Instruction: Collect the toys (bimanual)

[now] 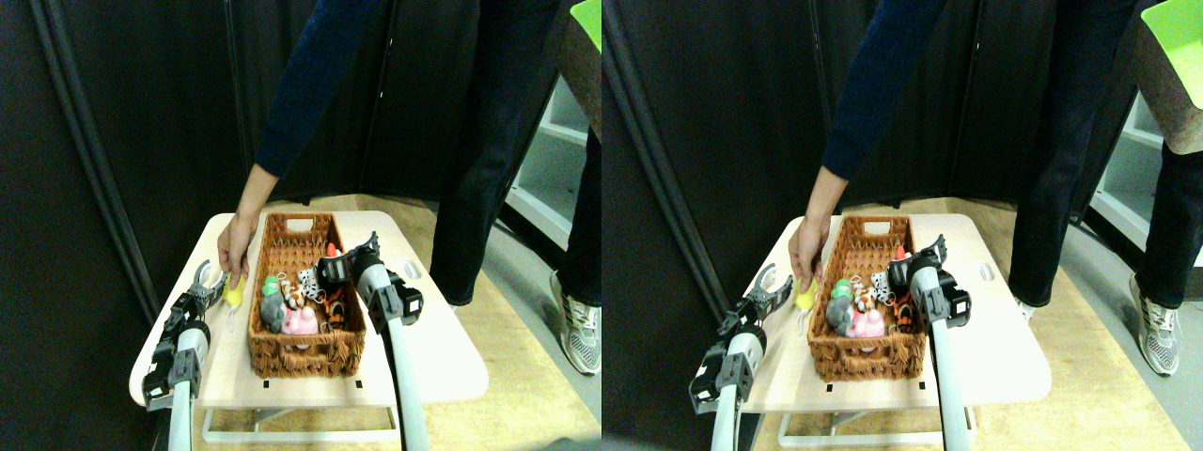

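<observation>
A yellow toy (234, 292) lies on the pale table (423, 357) left of the long wicker basket (303, 352), under a person's hand (235, 246). My left gripper (209, 278) stands open right beside that toy. Several toys sit in the near half of the basket: a grey one (273, 312), a pink one (300, 322), a green one (272, 284), a white black-spotted one (307, 278) and a striped tiger (335, 305). My right gripper (346, 258) hovers over the basket's right rim, next to a red toy (331, 250).
The person stands behind the table, arm (305, 89) reaching down to its left side, legs and a shoe (578, 329) at the right. A white shelf (554, 160) stands at the back right. Dark panels close off the left and the back.
</observation>
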Motion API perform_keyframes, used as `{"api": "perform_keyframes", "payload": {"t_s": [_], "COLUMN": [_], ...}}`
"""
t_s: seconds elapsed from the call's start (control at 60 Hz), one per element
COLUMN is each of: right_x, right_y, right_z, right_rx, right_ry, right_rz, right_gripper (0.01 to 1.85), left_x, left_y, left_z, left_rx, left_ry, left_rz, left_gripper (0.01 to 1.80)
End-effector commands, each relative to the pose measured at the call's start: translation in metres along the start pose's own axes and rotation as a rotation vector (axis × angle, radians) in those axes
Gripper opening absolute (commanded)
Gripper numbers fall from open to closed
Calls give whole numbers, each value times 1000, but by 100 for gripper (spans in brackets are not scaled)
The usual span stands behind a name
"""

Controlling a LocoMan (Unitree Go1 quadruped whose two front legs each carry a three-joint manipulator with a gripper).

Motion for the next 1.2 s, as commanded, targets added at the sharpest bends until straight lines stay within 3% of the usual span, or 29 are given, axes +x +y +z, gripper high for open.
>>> {"api": "perform_keyframes", "payload": {"t_s": [0.017,0.2,0.267,0.567,0.85,0.95,1.067,1.2], "right_x": [-5,-16,-19,-29,-28,-26,-25,-25], "right_y": [13,10,9,-1,-19,-26,-33,-35], "right_z": [9,36,42,64,72,74,76,72], "right_rx": [20,-7,-6,-5,-1,11,36,46], "right_ry": [-67,-221,-264,-350,-376,-388,-394,-418], "right_rz": [102,162,166,142,119,102,81,65], "right_gripper": [97,18,5,5,5,6,3,1], "left_x": [2,4,5,10,14,15,18,23], "left_y": [-10,-13,-15,-22,-20,-18,-12,-3], "left_z": [1,0,-1,-7,-13,-15,-15,-18], "left_rx": [19,30,29,28,17,29,62,53], "left_ry": [-4,4,15,27,29,24,56,22], "left_rz": [-26,-9,-14,-14,8,35,38,57], "left_gripper": [31,40,40,40,47,58,65,71]}}
